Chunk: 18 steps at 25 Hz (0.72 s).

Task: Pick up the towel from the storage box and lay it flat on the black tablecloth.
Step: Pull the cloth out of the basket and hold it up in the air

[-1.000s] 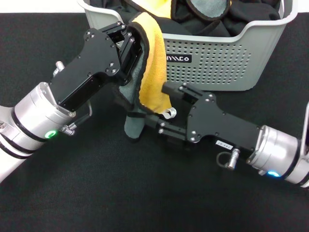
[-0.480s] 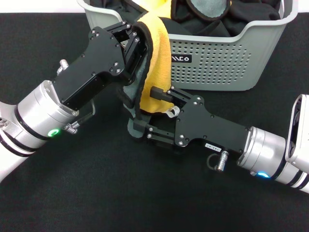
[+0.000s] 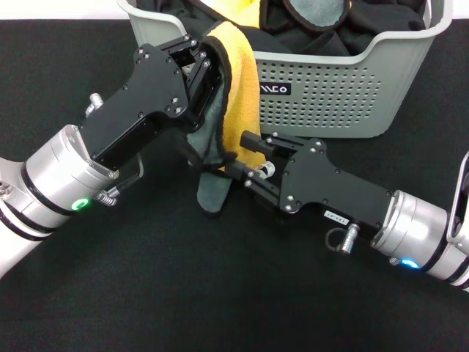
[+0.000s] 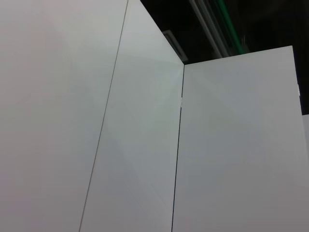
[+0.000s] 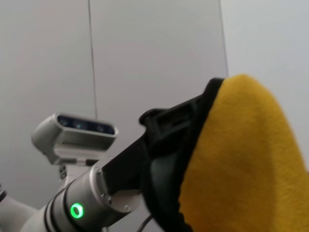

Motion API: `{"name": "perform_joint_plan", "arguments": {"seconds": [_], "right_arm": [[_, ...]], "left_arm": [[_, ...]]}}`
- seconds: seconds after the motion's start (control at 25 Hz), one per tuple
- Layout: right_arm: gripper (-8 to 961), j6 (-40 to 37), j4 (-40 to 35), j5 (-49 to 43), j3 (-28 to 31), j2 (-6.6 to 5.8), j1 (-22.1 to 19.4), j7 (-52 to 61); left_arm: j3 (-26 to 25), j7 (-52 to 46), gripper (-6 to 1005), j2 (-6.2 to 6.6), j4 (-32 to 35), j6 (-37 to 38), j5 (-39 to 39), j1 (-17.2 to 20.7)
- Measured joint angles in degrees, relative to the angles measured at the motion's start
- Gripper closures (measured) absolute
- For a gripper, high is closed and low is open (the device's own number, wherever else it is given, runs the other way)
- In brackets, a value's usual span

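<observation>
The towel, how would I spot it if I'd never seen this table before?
Find the grey holey basket at the back of the black tablecloth. At its front left corner, a cloth hangs down from the left end effector, with the right end effector at its lower part. That towel is bright yellow-orange with a grey-green back, unlike the black cloths in the basket.

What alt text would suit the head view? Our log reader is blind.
The left gripper holds the yellow-orange and grey-green towel up in front of the grey storage box, its lower end hanging above the black tablecloth. The right gripper reaches in at the towel's hanging part.
</observation>
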Motion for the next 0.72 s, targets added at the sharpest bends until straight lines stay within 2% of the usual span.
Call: {"name": "perform_joint_plan", "arguments": {"seconds": [0.08, 0.28, 0.4, 0.6, 0.72], "right_arm": [[337, 0.4, -0.2, -0.1, 0.5, 0.0, -0.4, 0.0], [585, 2.2, -1.1, -1.1, 0.6, 0.0, -0.5, 0.0], [814, 2.2, -1.4, -2.4, 0.8, 0.0, -0.2, 0.0], [954, 2.3, -1.6, -4.0, 0.8, 0.0, 0.1, -0.9], [954, 2.7, -1.6, -4.9, 0.7, 0.0, -0.1, -2.9]], "left_arm": [[0.0, 0.0, 978, 0.0, -0.4, 0.0, 0.0, 0.0], [0.0, 0.1, 977, 0.0, -1.4, 0.0, 0.1, -0.4], [0.0, 0.1, 976, 0.0, -1.4, 0.0, 0.1, -0.4], [0.0, 0.1, 974, 0.0, -1.4, -0.1, 0.0, -0.2], [0.0, 0.4, 973, 0.0, -1.4, -0.1, -0.2, -0.1]]}}
